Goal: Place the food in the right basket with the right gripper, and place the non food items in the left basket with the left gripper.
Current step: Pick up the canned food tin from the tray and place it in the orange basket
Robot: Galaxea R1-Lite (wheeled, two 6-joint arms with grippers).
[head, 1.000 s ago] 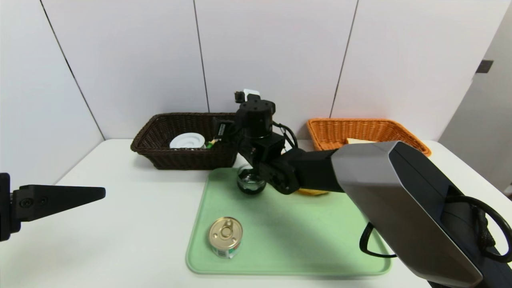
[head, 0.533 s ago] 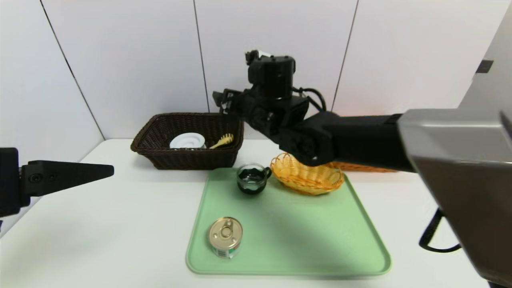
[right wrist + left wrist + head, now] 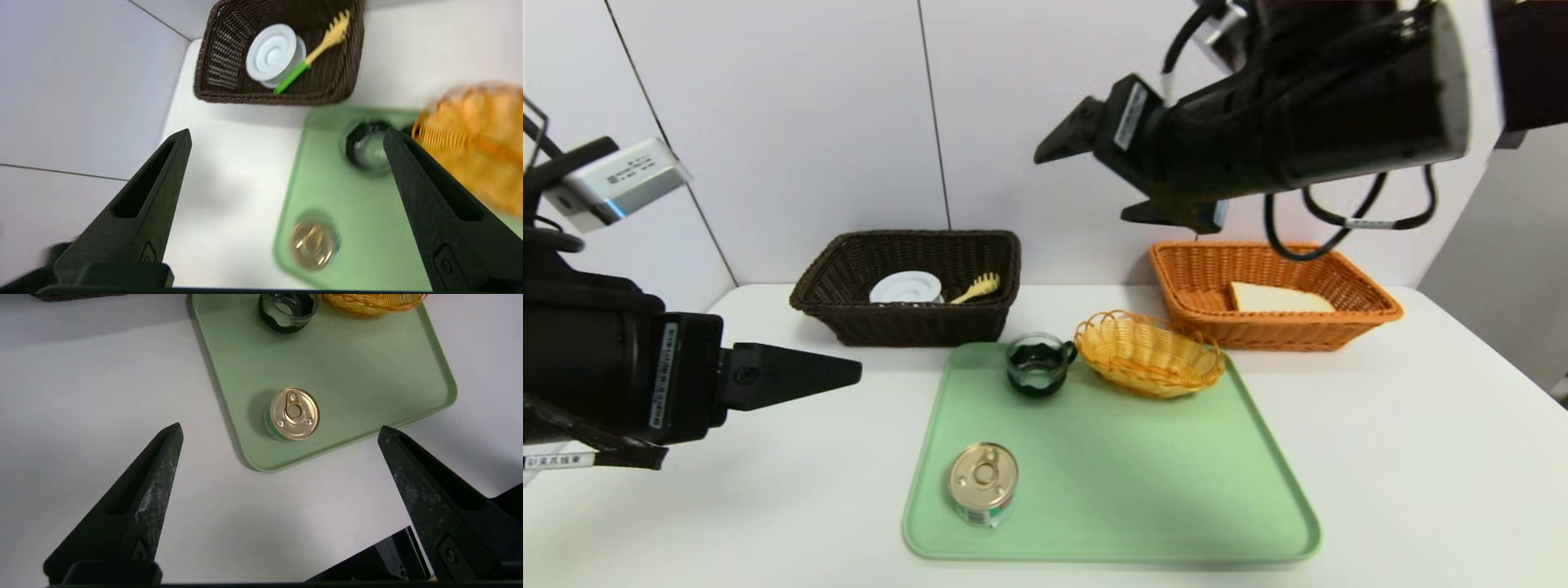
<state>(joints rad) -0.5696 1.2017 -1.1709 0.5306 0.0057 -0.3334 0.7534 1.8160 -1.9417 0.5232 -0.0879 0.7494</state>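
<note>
Tin can (image 3: 983, 483): on green tray (image 3: 1143, 490), below the raised right pincer (image 3: 1112, 173), empty, jaws apart; glass cup (image 3: 1035, 365) and small yellow basket (image 3: 1148, 354) nearby; left pincer (image 3: 280, 435) agape, low over tabletop (image 3: 1405, 457).

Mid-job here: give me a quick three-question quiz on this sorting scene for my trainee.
1. True or false: the bread already lies in the orange basket.
2. Which item stands on the green tray nearest the robot? A) can B) cup C) reel
3. Fill in: the reel and the pasta spoon lie in the ____ basket.

Key: 1 true. 2 A, the can; the cup stands at the tray's far edge. 3 dark brown.
</note>
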